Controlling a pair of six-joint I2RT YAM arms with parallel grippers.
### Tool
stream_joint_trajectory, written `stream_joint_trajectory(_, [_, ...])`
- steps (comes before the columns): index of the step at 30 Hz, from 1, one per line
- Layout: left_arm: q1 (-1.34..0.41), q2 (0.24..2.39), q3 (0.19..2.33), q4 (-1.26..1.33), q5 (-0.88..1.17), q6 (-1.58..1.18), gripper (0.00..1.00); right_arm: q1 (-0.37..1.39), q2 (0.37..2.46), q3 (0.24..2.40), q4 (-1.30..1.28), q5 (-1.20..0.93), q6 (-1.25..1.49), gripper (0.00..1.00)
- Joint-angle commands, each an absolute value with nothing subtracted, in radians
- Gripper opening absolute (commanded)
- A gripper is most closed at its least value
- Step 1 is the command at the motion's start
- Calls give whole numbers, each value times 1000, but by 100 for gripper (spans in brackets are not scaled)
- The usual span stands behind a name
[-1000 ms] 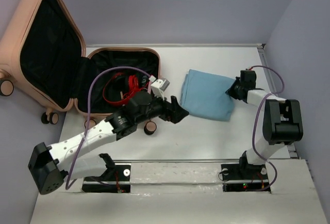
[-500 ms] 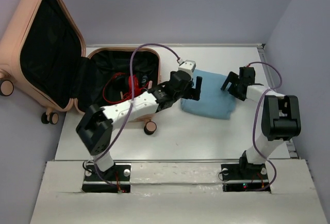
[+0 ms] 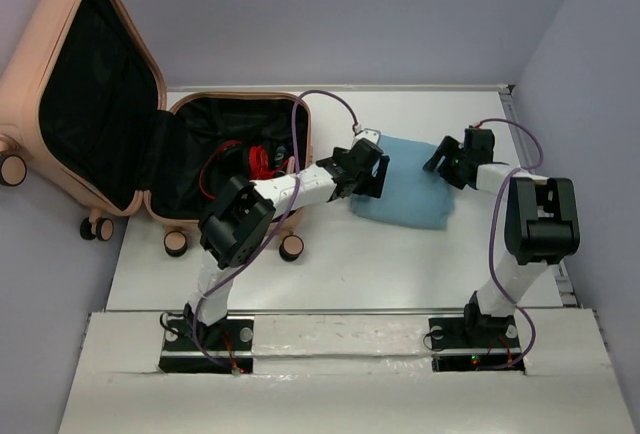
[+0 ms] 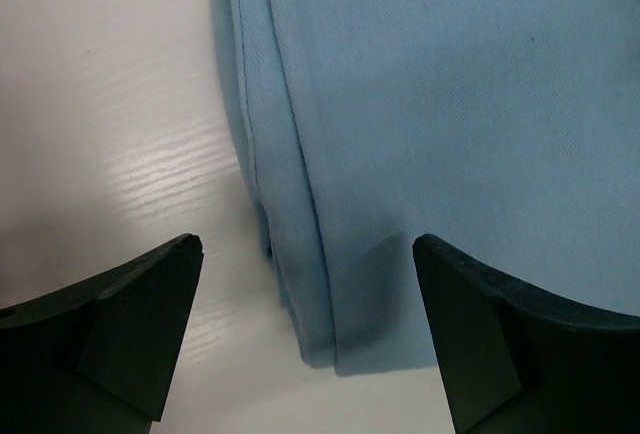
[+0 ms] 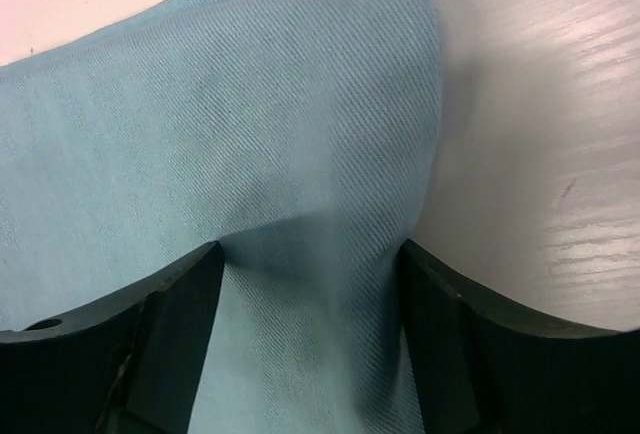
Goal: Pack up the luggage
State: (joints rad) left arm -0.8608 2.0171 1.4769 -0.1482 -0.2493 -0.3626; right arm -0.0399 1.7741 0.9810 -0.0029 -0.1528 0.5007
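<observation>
The luggage (image 3: 25, 64) lies open at the left, its lid propped up and its black-lined base (image 3: 200, 119) flat on the table. A folded light-blue cloth (image 3: 415, 199) lies to its right. My left gripper (image 3: 375, 179) is open at the cloth's left edge. In the left wrist view its jaws (image 4: 305, 246) straddle a corner of the cloth (image 4: 450, 104) without touching it. My right gripper (image 3: 443, 162) is at the cloth's far right corner. Its jaws (image 5: 310, 249) stand apart with the cloth (image 5: 250, 114) lying flat between them, not pinched.
A red cord and dark items (image 3: 255, 162) lie in the luggage base. Two caster wheels (image 3: 291, 247) (image 3: 175, 243) jut out toward the arms. Grey walls close in the table at the back and right. A raised strip (image 3: 510, 104) edges the table's right side.
My left arm came down to the cloth's left edge. My right gripper let go of the cloth's right edge and now stands open over it.
</observation>
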Motion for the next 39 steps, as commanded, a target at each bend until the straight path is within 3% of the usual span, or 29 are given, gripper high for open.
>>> stream_joint_trajectory(1, [-830, 2072, 1554, -149, -226, -360, 99, -38, 1812, 948, 29, -219, 531, 73])
stream_joint_trajectory(8, [-787, 2135, 1540, -106, -101, -393, 92, -38, 1825, 939, 57, -296, 554, 72])
stream_joint_trajectory(13, [-785, 2160, 1529, -66, -54, -405, 88, -38, 1836, 904, 133, -394, 594, 63])
stream_joint_trajectory(19, [-785, 2183, 1487, 21, 46, -425, 71, -38, 1850, 868, 231, -497, 644, 50])
stream_joint_trajectory(22, [-784, 2189, 1457, 74, 70, -439, 55, -38, 1864, 841, 310, -561, 678, 41])
stream_joint_trajectory(23, [-785, 2191, 1451, 84, 78, -445, 45, -38, 1867, 827, 325, -578, 686, 37])
stream_joint_trajectory(25, [-784, 2194, 1430, 118, 84, -451, 34, -38, 1853, 802, 394, -580, 715, 28])
stream_joint_trajectory(26, [-785, 2192, 1422, 139, 84, -451, 22, -38, 1848, 793, 431, -586, 721, 27])
stream_joint_trajectory(29, [-781, 2183, 1391, 170, 83, -459, 6, -38, 1833, 767, 497, -612, 758, 16])
stream_joint_trajectory(32, [-781, 2131, 1361, 201, 66, -459, 6, -38, 1809, 739, 593, -646, 799, 7])
stream_joint_trajectory(39, [-779, 1947, 1328, 230, 57, -425, 6, -38, 1633, 695, 635, -638, 821, 7])
